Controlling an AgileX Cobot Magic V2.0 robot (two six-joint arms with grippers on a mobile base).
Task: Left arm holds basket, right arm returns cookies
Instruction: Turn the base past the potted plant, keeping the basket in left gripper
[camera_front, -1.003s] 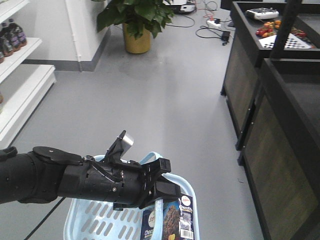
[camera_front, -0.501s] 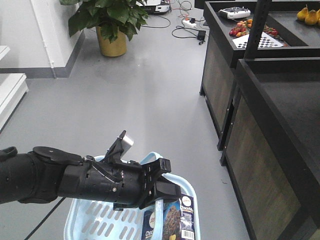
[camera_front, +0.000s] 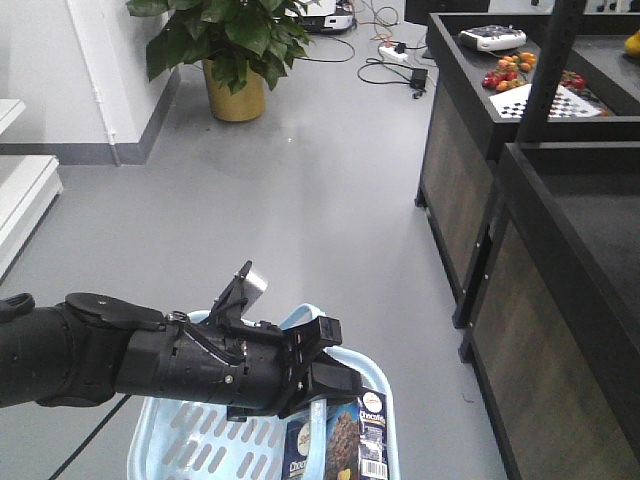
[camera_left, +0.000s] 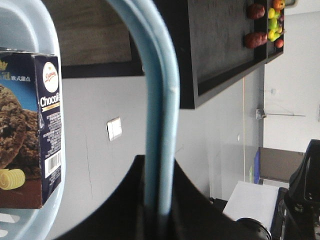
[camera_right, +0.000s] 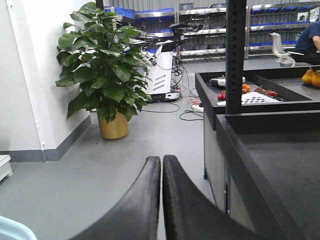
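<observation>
**Basket held by the left arm, cookies in the basket, right jaws empty**

Front view: you see the left arm (camera_front: 120, 362) reaching in from the left edge, low in frame. The left gripper (camera_front: 322, 378) has its jaws clamped on the pale blue handle (camera_front: 303, 318) of the basket (camera_front: 190, 442). The basket hangs over grey floor (camera_front: 320, 200). The cookies (camera_front: 337, 444) stand upright inside the basket against its right wall, just below the jaws, with the barcode label facing you. A potted plant (camera_front: 235, 45) stands far back by the white wall. Dark surfaces (camera_front: 580, 230) run along the right, and the far one carries small fruit (camera_front: 510, 75) and a checkered board (camera_front: 545, 100).

Left wrist view: the handle (camera_left: 161, 100) runs down the middle of the frame and ends between the two dark jaws, which pinch it on both sides. The cookies (camera_left: 27, 135) sit at the left, inside the basket rim (camera_left: 58, 195), with the cookie picture and round logo visible. The box is apart from the jaws.

Right wrist view: the right gripper (camera_right: 161, 172) has its jaws pressed together with nothing between them. It points at the open floor between the plant (camera_right: 100, 75) and a dark surface (camera_right: 270, 150). A sliver of the basket (camera_right: 11, 230) shows at the bottom left corner, well apart from the jaws. Yellow pears (camera_right: 312, 76) lie on the far right surface.
</observation>
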